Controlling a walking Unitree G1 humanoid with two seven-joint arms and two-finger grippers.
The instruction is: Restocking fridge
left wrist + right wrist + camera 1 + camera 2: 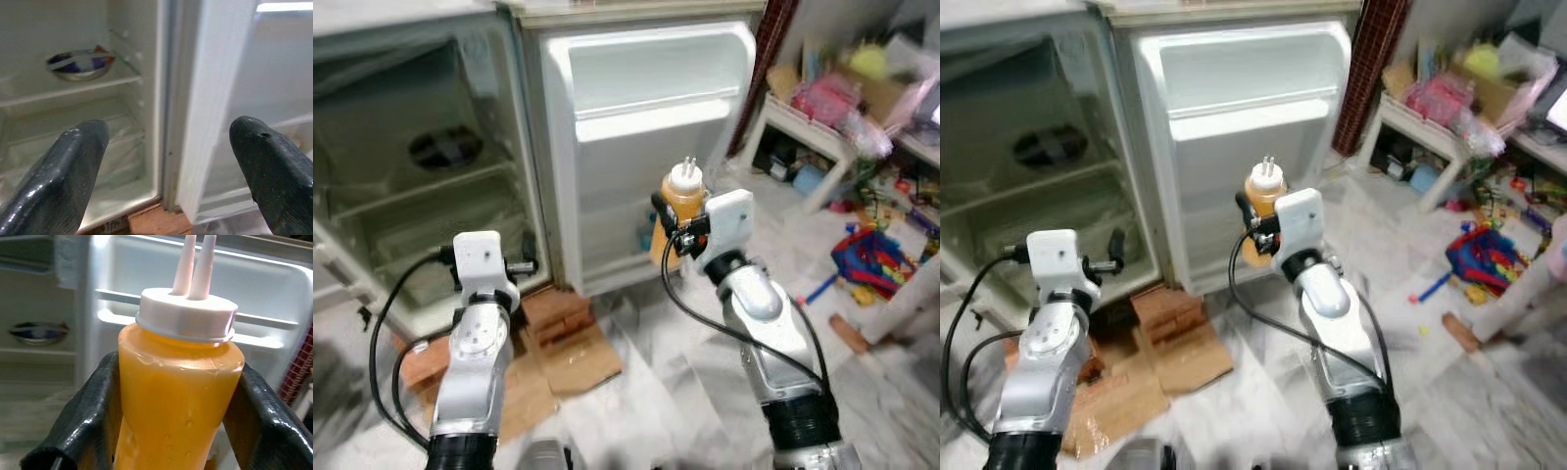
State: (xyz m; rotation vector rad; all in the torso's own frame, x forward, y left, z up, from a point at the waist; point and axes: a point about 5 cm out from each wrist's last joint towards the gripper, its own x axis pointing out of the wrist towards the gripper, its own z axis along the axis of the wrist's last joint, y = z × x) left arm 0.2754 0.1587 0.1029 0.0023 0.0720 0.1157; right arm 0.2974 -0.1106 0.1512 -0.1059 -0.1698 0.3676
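Note:
An orange squeeze bottle [684,196] with a white two-nozzle cap stands upright in my right gripper [668,221], which is shut on it; in the right wrist view the black fingers [88,416] clasp both sides of the bottle [181,396]. I hold it in front of the open fridge door [646,127] and its white door shelves. My left gripper [523,264] is open and empty, low by the fridge body [372,245], near the door hinge. A foil-covered bowl [78,63] rests on an inner shelf.
Flattened cardboard [558,343] lies on the marble floor under the fridge front. To the right stand a cluttered white shelf [822,127] and scattered toys [871,255]. A person's foot [1459,330] rests on the floor at the right.

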